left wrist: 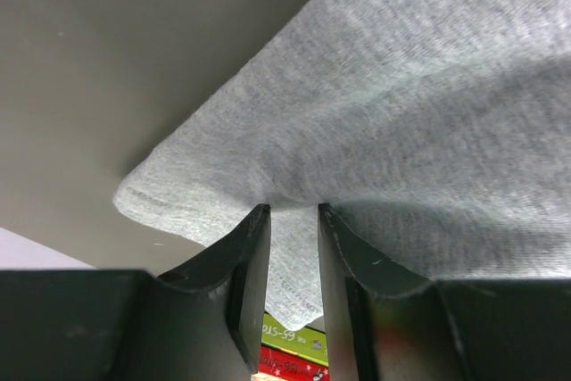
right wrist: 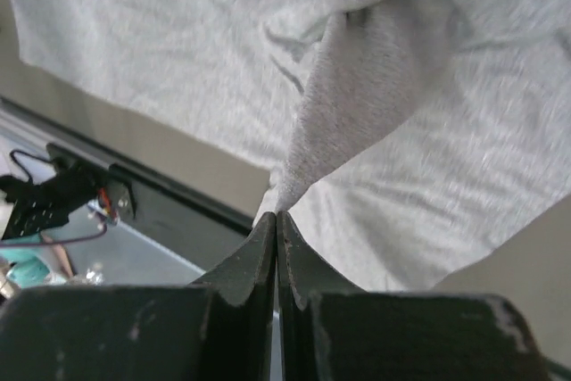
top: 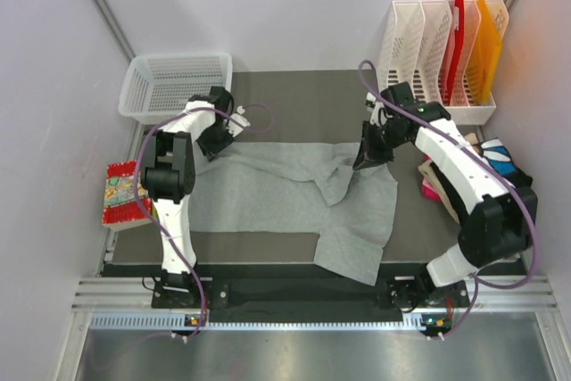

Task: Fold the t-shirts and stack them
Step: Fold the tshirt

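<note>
the left gripper was seen with its two dark fingers drawn partway together, and a bunched fold of a plain light grey cloth t-shirt was clamped between them, just beside a hemmed corner of the cloth. the right gripper was seen fully closed, its fingertips pressed together on a small pinch of the same shirt, which was pulled up into a narrow peak above the looser cloth around it.

in the top view the left gripper was placed at the shirt's far left corner and the right gripper at its far right part, so the shirt was held between the two arms. the rest of it lay spread and creased across the dark grey table mat, and its near right part reached the mat's near edge.

a white plastic mesh basket was set at the far left corner, just behind the left arm. a white slotted file rack holding red and orange dividers stood at the far right. a red patterned flat item lay on the mat's left edge. other cloth pieces, pink and blue-and-white, were partly hidden beneath the right arm.
</note>
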`<state>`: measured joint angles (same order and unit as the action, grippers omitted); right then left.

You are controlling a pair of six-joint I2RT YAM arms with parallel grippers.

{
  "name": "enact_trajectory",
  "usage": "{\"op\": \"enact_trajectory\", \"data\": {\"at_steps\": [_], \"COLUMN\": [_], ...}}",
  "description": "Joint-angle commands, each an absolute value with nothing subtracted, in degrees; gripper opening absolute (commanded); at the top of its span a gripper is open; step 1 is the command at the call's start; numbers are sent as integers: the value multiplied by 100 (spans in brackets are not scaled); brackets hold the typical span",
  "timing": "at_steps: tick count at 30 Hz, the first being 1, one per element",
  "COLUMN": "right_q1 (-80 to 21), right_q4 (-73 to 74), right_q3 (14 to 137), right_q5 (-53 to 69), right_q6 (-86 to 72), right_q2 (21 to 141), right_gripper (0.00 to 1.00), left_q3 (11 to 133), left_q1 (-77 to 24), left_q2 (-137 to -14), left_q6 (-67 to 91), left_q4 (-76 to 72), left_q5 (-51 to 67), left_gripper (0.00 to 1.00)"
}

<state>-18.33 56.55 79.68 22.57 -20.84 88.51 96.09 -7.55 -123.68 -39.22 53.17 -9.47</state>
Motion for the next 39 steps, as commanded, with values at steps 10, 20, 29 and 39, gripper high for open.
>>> {"op": "enact_trajectory", "data": {"at_steps": [10,20,29,39], "right_q1": [-2250,-2681,-1707,-1186], "right_q4": [6794,7084,6400,5432], "right_q3": [6768,5951,7494,9325], "right_q5": [2583,2786,1310,1415], "right_q6": [-1986,-1916,-2152,-2206], "right_q2": [8324,7981,8867,11230], "right_gripper": [0,23,58,46], "left_q3": [9835,9852,9861,9729], "left_q1": [-721,-721,-721,-642], "left_q2": [-12164,-12155,-12147,-11839], "left_q6": [-4025,-4025,-4008,-4105], "left_q4": [5335,5326,5318,5291], "left_q5": [-976,-949,-914,-949], "left_gripper": [33,33,33,34]}}
